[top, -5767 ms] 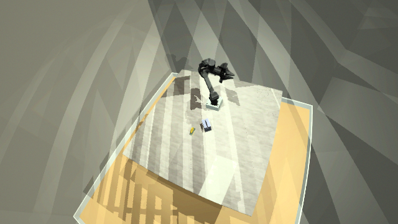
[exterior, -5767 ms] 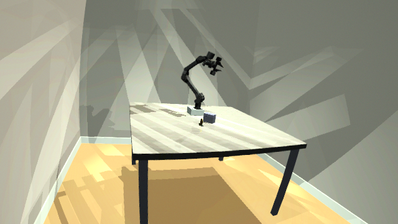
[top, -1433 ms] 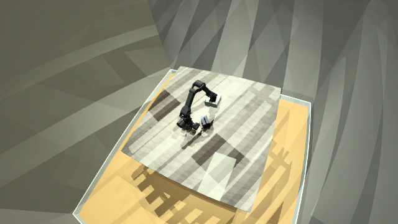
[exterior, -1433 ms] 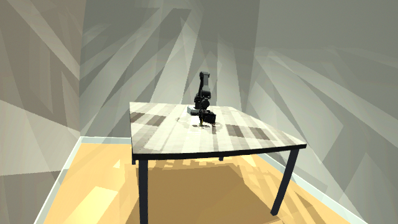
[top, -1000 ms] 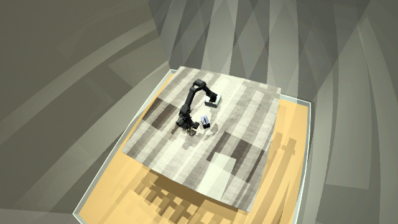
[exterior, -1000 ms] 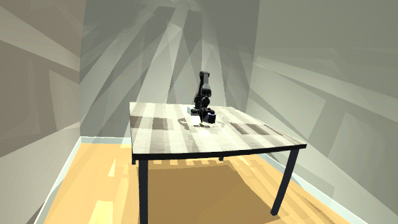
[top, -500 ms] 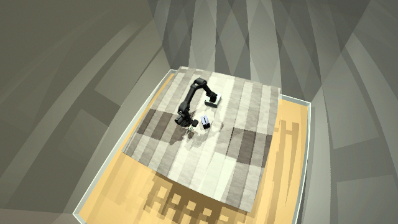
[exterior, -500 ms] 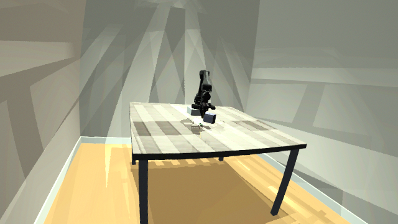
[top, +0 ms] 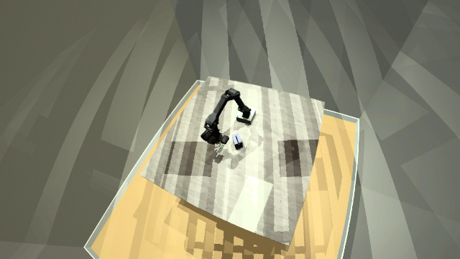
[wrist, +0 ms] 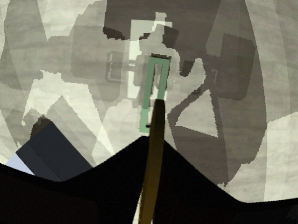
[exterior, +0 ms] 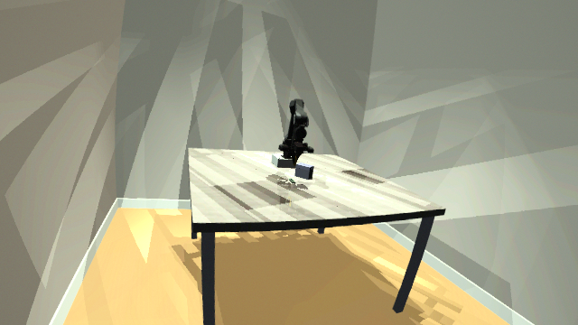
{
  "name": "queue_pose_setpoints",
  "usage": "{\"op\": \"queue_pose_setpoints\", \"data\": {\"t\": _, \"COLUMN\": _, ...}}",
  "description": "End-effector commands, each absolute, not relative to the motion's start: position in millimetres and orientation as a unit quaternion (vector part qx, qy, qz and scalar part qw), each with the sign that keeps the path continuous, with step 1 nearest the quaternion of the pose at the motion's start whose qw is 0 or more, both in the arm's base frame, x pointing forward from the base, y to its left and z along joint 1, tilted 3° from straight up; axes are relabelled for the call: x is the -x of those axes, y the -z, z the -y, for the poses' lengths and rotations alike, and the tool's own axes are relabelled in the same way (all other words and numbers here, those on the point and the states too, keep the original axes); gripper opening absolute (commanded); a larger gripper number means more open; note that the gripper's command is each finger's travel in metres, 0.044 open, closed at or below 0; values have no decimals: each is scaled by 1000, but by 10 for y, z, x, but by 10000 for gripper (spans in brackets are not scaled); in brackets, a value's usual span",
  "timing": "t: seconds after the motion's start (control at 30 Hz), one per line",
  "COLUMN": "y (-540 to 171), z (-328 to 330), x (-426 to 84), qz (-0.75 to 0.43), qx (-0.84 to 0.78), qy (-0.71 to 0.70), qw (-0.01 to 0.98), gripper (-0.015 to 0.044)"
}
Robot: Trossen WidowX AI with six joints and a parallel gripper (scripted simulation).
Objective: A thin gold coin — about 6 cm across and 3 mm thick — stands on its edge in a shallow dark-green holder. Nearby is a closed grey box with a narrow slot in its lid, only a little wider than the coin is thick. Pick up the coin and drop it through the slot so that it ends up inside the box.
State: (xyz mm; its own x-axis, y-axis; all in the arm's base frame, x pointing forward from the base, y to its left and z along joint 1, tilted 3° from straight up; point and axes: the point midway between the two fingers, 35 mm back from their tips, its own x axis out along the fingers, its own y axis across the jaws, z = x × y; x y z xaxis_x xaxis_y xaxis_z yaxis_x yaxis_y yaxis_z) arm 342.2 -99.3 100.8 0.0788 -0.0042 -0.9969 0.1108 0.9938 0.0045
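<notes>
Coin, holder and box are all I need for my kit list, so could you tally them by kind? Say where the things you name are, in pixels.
Gold coin (wrist: pixel 156 150): 1
Green holder (top: pixel 221 148) (exterior: pixel 292 181) (wrist: pixel 148 100): 1
Grey box (top: pixel 238 144) (exterior: pixel 303 171) (wrist: pixel 55 152): 1
Total: 3

Pale striped table (top: pixel 251 162) (exterior: pixel 253 203) on orange floor (top: pixel 122 216) (exterior: pixel 113 271); grey walls (top: pixel 54 108) (exterior: pixel 474 113).

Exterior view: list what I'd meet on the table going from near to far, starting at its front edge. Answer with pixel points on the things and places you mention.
Front edge of the table (top: pixel 228 220) (exterior: pixel 316 224) → green holder (top: pixel 221 148) (exterior: pixel 292 181) (wrist: pixel 148 95) → closed grey box (top: pixel 238 145) (exterior: pixel 304 171) (wrist: pixel 55 150) → the arm's base (top: pixel 244 121) (exterior: pixel 285 163).
</notes>
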Motion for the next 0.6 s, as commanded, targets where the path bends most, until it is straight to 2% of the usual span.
{"op": "queue_pose_setpoints", "data": {"t": 0.0, "y": -1046, "z": 989, "x": -3410, "qz": -679, "qx": -22, "qy": 24, "qw": 734, "gripper": 0}}
{"op": "queue_pose_setpoints", "data": {"t": 0.57, "y": -1047, "z": 910, "x": -3369, "qz": -657, "qx": 189, "qy": -172, "qw": 709, "gripper": 0}}
